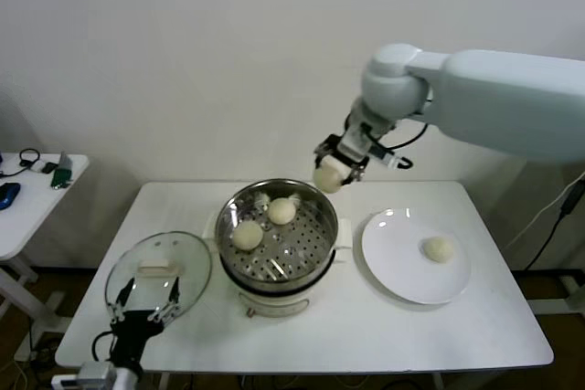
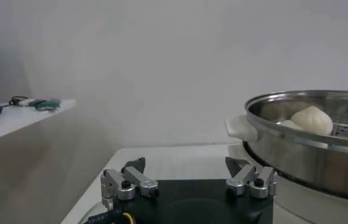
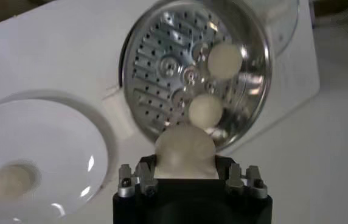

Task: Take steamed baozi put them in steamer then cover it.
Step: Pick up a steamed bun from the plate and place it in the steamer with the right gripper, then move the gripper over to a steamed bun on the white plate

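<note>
I'm holding one baozi [image 1: 327, 176] clamped in the right gripper [image 1: 335, 169] above the steamer's [image 1: 322, 253] far rim — two baozi are sitting inside; left gripper [image 1: 144, 310] is idling spread wide at the table's [image 1: 366, 326] near left edge.

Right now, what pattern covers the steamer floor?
Rows of small round holes across the shiny steamer floor; right wrist view.

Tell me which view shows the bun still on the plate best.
The head view: the bun lies whole and unobstructed on the white plate, right of the steamer. The right wrist view catches it dimmer, near the frame's edge. The left wrist view does not show it.
</note>
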Robot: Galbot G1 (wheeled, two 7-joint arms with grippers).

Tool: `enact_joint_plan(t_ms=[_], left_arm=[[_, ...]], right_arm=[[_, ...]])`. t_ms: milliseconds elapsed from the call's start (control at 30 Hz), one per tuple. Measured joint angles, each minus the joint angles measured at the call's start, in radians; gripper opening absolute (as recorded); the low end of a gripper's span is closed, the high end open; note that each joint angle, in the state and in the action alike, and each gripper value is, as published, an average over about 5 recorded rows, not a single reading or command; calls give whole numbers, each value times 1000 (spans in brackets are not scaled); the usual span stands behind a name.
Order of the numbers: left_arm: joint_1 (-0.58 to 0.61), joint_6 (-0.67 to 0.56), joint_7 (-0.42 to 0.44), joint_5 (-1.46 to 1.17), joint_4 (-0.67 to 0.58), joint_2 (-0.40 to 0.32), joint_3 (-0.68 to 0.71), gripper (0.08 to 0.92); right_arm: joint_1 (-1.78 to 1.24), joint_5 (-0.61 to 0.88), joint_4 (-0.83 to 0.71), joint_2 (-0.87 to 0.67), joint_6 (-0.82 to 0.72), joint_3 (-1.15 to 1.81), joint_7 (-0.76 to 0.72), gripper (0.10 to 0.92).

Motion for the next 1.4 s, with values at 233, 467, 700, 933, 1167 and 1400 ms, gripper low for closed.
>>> enact_joint_plan(t_ms=[233,467,700,933,1167,1400], left_arm=[[3,-6,-1,2,-8,-4,-5,823],[4,-10,-2,5,-6,-5,-9,823],[2,-15,-3,4,3,-5,-15,823],[4,-21,-4,1,5,-5,-18,823],[8,-22,-4,0,-2,-5,-19,823],[11,-18,-4,-1,-12,-5,-20,823]], right_arm=[[-28,-57,77,91,15,-32,30,645],[-100,-126,78,160,17,-62,55,645],[-179,-174,42,219,22,-74,67,645],[-232,-211,7,262,24,-77,73,645],[-261,-227,-20,277,29,-75,90,725],[-251,-213,-28,266,32,-59,101,821]])
